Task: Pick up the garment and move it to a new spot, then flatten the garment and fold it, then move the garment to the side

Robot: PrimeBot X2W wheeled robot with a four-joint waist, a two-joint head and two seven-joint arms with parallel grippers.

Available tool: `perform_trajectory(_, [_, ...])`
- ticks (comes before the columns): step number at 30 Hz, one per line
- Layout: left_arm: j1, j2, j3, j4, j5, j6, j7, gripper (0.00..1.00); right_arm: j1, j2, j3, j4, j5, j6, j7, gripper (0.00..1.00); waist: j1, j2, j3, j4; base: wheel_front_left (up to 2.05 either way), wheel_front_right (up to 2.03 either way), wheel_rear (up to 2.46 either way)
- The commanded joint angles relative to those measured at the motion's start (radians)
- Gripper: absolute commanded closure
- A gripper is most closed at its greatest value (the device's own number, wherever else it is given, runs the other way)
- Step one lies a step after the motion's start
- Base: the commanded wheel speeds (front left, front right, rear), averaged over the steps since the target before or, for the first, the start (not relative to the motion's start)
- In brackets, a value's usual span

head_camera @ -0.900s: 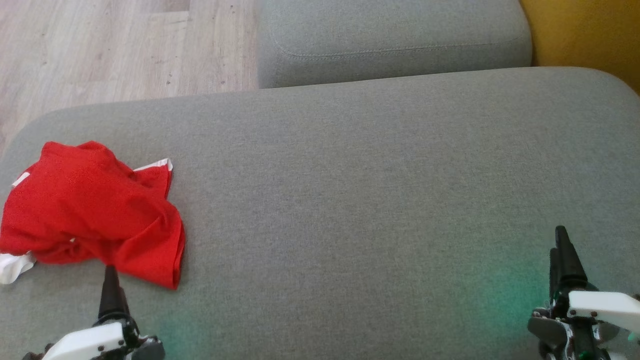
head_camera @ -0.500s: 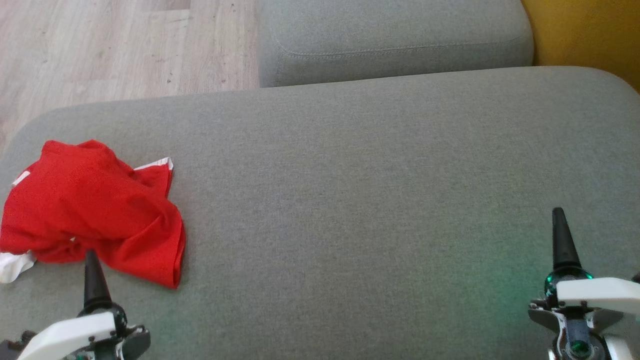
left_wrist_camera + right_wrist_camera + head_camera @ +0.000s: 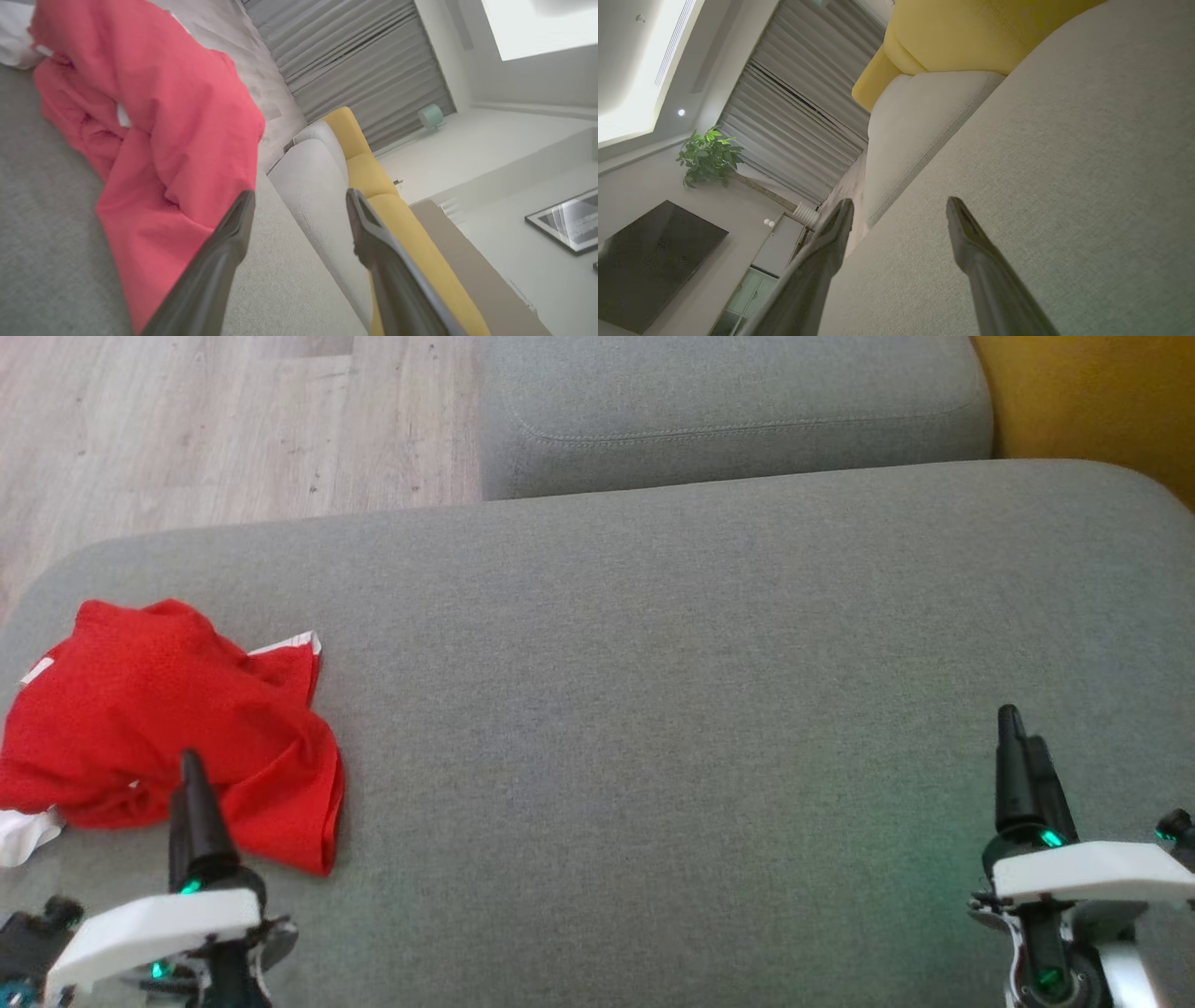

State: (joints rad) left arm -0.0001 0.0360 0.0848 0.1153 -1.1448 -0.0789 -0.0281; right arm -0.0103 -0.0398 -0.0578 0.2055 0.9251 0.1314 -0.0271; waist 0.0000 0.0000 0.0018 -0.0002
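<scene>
The garment (image 3: 159, 728) is a crumpled red shirt with white trim, lying at the left end of the grey sofa seat (image 3: 653, 663). My left gripper (image 3: 193, 775) hovers over the garment's near edge with its fingers pointing away from me. In the left wrist view the garment (image 3: 163, 116) lies just left of the open left gripper (image 3: 299, 198), and one finger (image 3: 233, 233) is beside the red cloth. Nothing is between the fingers. My right gripper (image 3: 1013, 728) is far to the right, over bare seat. It stands open and empty in the right wrist view (image 3: 899, 205).
A second grey cushion (image 3: 728, 411) lies beyond the seat, with a yellow cushion (image 3: 1102, 401) at the far right. Wooden floor (image 3: 187, 429) shows past the seat's far left edge. A white bit of cloth (image 3: 23, 831) pokes out at the garment's near left.
My left gripper has advanced from just short of the garment to over its near edge. The right gripper has moved forward and slightly left. The garment has not moved.
</scene>
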Motion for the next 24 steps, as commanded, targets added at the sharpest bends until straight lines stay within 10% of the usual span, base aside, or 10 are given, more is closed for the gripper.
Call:
perform_trajectory(1, [-0.034,0.009,0.003,-0.048,0.031,0.003,-0.009,0.00,-0.051,-0.006,0.014,-0.044,-0.033,0.000,-0.012,0.00,0.0000,0.0000,0.000,-0.001,0.00,0.00,0.00])
perform_trajectory(24, [-0.019,0.014,-0.127,-0.109,0.482,0.032,-0.081,0.00,-0.053,-0.007,0.074,-0.092,-0.412,0.000,-0.083,0.00,0.0000,0.0000,0.014,-0.007,0.00,0.00,0.00])
